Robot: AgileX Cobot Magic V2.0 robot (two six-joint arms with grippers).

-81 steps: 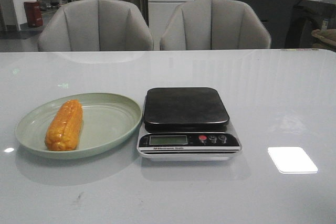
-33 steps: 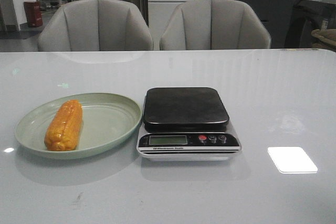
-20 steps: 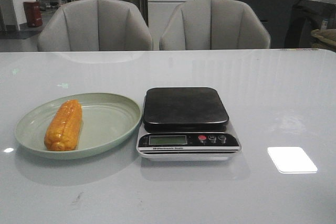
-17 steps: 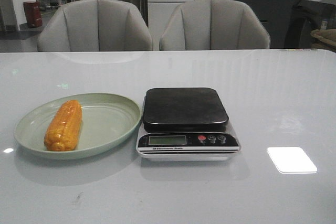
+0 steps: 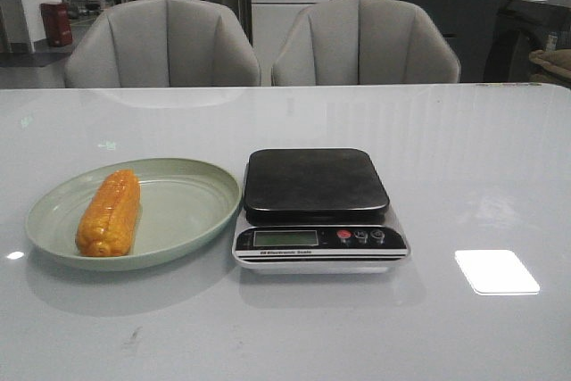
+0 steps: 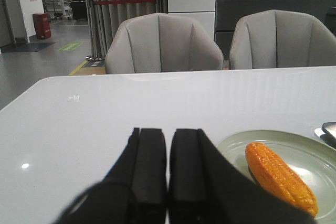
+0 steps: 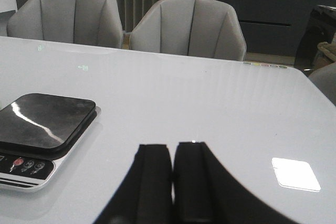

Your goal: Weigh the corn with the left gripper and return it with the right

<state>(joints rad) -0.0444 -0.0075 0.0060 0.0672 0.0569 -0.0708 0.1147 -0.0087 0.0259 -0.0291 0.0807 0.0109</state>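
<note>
Nothing shifted across last couple of seconds: corn (image 5: 109,212), plate (image 5: 183,211), scale (image 5: 317,207) all as before. Corn lies lengthwise in plate, just left of scale; scale platform bare. Fits either corn awaiting weighing or corn already returned. My left jaws (image 6: 167,171) closed, empty; my right jaws (image 7: 172,182) closed, empty, above tabletop (image 5: 464,158) right of scale.

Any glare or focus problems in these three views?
Front view: a bright rectangular glare patch on the glossy table right of the scale; the corn is sharp. Left wrist view: left gripper fingers are dark and soft-edged, the corn clear. Right wrist view: a glare streak crosses the scale platform; right gripper looms dark.
</note>
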